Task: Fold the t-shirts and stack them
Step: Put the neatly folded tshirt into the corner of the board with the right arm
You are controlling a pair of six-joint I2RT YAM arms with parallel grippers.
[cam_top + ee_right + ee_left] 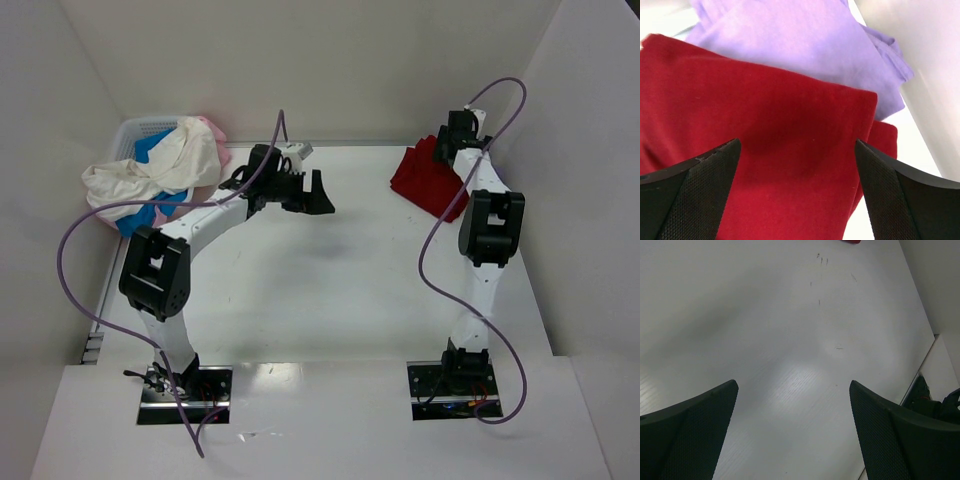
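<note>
Although the near half of the table [330,300] is bare white board, the work looks partly done further back, so judging from the bases outward: the left arm bends up from its near-left mount and reaches to mid-table, where the left gripper [315,195] hangs above the board with its jaws spread wide and nothing between them. The right arm stretches nearly straight to the far right corner, its right gripper [797,145] tipped down just over the dark red shirt [790,125], jaws likewise wide apart and holding nothing. That shirt lies flat and squared, seemingly folded, and appears to rest on the lavender shirt [805,40], whose edge shows beyond it; these two look like the stack begun. In the far left corner, the basket [135,130] holds a rumpled heap: a cream-white shirt [150,172] spilling over the rim, with a blue shirt [150,150] and a pink shirt [212,130] beneath. Those three appear unfolded, so I judge under half finished.
</note>
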